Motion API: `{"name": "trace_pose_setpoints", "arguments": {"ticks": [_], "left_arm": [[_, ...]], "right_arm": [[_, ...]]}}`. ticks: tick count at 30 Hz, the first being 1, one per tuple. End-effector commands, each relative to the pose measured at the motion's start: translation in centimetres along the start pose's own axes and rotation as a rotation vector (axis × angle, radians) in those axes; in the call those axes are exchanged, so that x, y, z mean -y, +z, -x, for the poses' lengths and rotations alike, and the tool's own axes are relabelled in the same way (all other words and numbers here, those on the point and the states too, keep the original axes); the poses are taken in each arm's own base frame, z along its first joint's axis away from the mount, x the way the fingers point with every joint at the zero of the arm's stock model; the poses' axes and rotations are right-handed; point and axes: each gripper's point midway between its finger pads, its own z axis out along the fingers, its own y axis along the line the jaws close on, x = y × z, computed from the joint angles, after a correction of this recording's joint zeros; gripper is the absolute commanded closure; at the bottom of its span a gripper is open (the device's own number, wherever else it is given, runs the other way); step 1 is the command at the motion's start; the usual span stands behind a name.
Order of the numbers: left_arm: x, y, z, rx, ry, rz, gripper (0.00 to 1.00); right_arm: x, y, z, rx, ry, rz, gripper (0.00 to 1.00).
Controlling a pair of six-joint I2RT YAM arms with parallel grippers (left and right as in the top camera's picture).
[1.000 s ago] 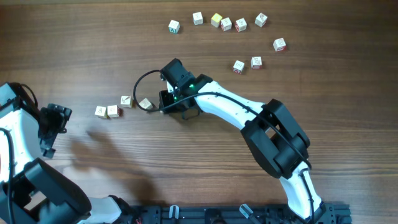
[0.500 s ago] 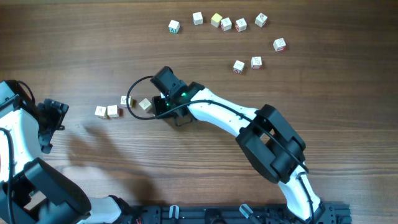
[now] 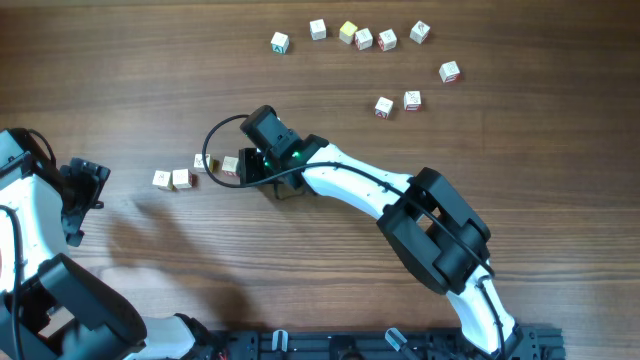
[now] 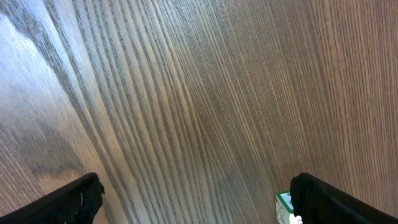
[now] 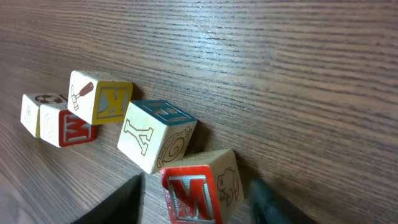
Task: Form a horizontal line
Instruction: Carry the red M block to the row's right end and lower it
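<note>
The horizontal line (image 3: 181, 178) is a loose row of pale letter cubes at the table's left middle, and it bends slightly. In the right wrist view it runs from a pale cube (image 5: 30, 112) past a red-faced cube (image 5: 68, 127), a K cube (image 5: 99, 96) and a Y cube (image 5: 155, 134) to a red M cube (image 5: 199, 190). The M cube rests on the table against the Y cube. My right gripper (image 5: 196, 202) (image 3: 250, 165) straddles the M cube, open, with a gap on both sides. My left gripper (image 4: 196, 193) (image 3: 72, 205) is wide open over bare wood at the far left.
Several loose letter cubes lie at the back right, among them a yellow one (image 3: 348, 32) and a pair (image 3: 384, 106) nearer the middle. A green-edged cube (image 4: 283, 208) sits beside my left gripper's right finger. A black cable (image 3: 215, 135) loops off the right wrist.
My right gripper carried the M cube left up to the Y cube, and its jaws have opened off it. The left arm shifted slightly.
</note>
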Motion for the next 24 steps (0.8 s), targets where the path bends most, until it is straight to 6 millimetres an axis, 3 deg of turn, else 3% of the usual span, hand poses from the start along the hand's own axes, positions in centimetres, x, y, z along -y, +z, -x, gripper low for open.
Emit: {"name": "trace_pose_setpoints", "arguments": {"ticks": [1,7,9,16,17,18,19,22,24], "left_arm": [[0.1,0.2,0.1,-0.008,0.010,-0.007,0.00],[0.1,0.2,0.1,-0.007,0.010,-0.007,0.00],[0.1,0.2,0.1,-0.007,0.010,-0.007,0.00],[0.1,0.3,0.1,-0.009,0.011,-0.006,0.00],[0.1,0.4,0.0,-0.011,0.011,-0.005,0.04],[0.1,0.5,0.0,-0.013,0.011,-0.003,0.15],[0.0,0.6,-0.1,-0.018,0.012,-0.001,0.25],[-0.1,1.4,-0.4,-0.039,0.012,0.014,0.62],[-0.2,1.9,-0.6,-0.053,0.013,0.023,0.74]], "right_arm": [[1.4,1.2,-1.0,-0.020,0.003,-0.039,0.29],[2.4,0.8,-1.1,-0.049,0.022,-0.062,0.00],[2.7,0.1,-0.8,-0.061,0.038,-0.058,0.01],[3.3,-5.8,3.4,0.018,0.096,-0.052,0.00],[3.4,-6.1,3.7,0.026,0.099,-0.050,0.03],[3.6,-6.2,3.9,0.028,0.094,-0.051,0.12],[3.7,-6.2,3.9,0.028,0.079,-0.053,0.29],[4.9,-5.8,3.2,0.008,0.008,-0.106,0.63],[6.1,-5.4,2.9,0.008,0.013,-0.164,0.70]]}}
